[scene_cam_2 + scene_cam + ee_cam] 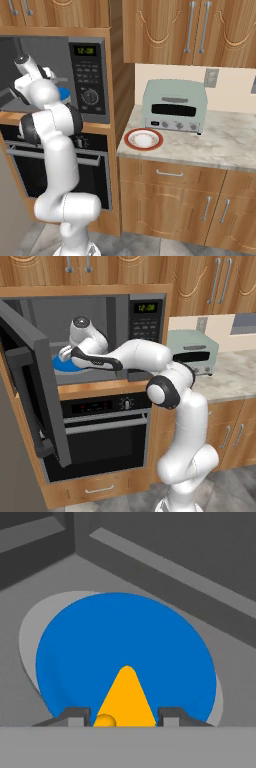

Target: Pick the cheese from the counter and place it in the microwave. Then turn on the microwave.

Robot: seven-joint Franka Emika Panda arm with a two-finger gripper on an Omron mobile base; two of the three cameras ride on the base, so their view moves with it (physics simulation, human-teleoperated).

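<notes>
Cheese [125, 699] between jaws, over blue plate [125, 642], inside microwave [145, 321]

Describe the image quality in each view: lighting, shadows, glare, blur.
Left base view: flat rendered light, slightly soft, the microwave cavity dim grey around the blue plate. Right base view: even light, no glare on the toaster oven, faint shading under the cabinets. Hand view: sharp, flat colours; the cheese between the fingertips shows no clear shadow.

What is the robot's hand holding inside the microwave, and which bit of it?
The gripper holds the cheese by its wide end, one fingertip on each side, over the blue plate.
</notes>
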